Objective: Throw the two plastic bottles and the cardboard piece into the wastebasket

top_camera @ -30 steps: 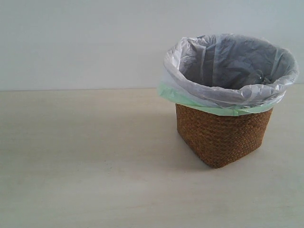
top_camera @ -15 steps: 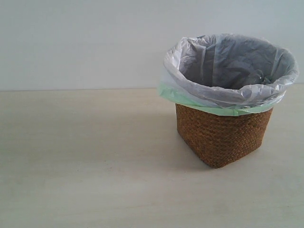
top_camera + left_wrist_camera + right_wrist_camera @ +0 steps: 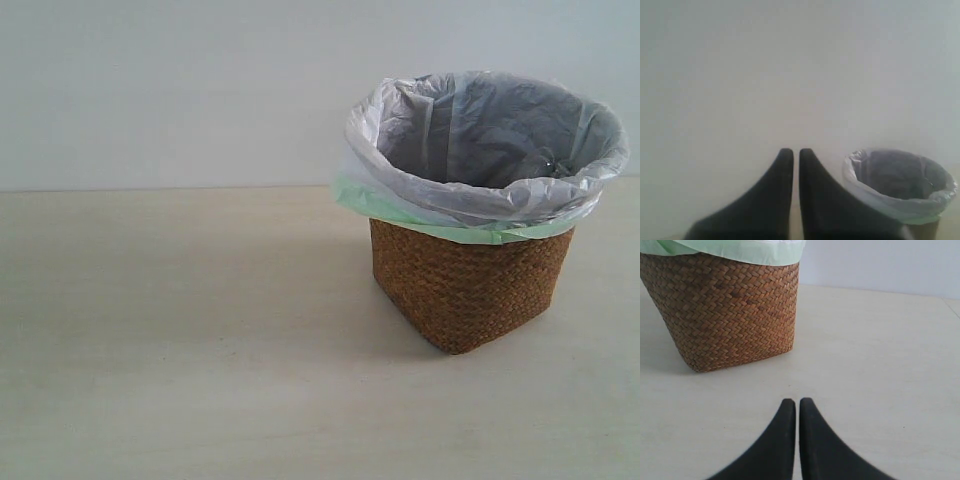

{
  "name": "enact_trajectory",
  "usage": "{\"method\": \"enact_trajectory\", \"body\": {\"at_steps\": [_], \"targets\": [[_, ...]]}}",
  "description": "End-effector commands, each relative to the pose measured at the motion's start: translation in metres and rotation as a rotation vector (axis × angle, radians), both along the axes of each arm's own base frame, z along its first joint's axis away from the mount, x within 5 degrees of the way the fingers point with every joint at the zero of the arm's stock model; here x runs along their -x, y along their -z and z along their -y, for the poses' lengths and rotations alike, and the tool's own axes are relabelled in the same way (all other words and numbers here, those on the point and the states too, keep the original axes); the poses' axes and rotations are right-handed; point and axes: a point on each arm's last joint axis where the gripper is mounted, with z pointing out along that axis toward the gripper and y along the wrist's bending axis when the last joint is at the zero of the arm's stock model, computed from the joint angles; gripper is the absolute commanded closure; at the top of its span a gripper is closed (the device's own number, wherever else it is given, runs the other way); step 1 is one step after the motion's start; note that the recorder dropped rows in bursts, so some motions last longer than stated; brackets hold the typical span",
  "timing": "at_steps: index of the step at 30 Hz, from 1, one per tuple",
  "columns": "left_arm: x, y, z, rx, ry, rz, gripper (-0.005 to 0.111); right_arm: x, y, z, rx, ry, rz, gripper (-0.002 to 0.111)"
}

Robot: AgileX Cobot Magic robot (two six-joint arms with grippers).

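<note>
The brown wicker wastebasket stands on the right of the table, lined with a crinkled grey-white bag edged pale green. A clear plastic shape shows faintly inside, against the bag near the right rim. No bottle label or cap and no cardboard piece is visible in any view. In the left wrist view my left gripper is shut and empty, with the wastebasket off to one side. In the right wrist view my right gripper is shut and empty over bare table, a short way from the wastebasket. Neither gripper appears in the exterior view.
The pale wooden table stretches left of the basket. A plain white wall stands behind it.
</note>
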Motion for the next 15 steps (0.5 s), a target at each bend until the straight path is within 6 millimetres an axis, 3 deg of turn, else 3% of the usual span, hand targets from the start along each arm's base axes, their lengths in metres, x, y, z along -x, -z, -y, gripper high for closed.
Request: {"method": "enact_trajectory", "body": {"at_steps": [1, 8, 15], "targets": [[0.016, 0.001, -0.004, 0.030, -0.090, 0.055, 0.103, 0.000, -0.001, 0.000, 0.001, 0.004, 0.010, 0.108], [0.031, 0.002, -0.004, 0.072, -0.250, 0.208, 0.103, 0.000, -0.001, 0.000, 0.001, 0.004, 0.010, 0.108], [0.020, 0.039, -0.003, 0.233, -0.337, 0.339, 0.103, 0.000, -0.001, 0.000, -0.002, 0.004, 0.010, 0.108]]}}
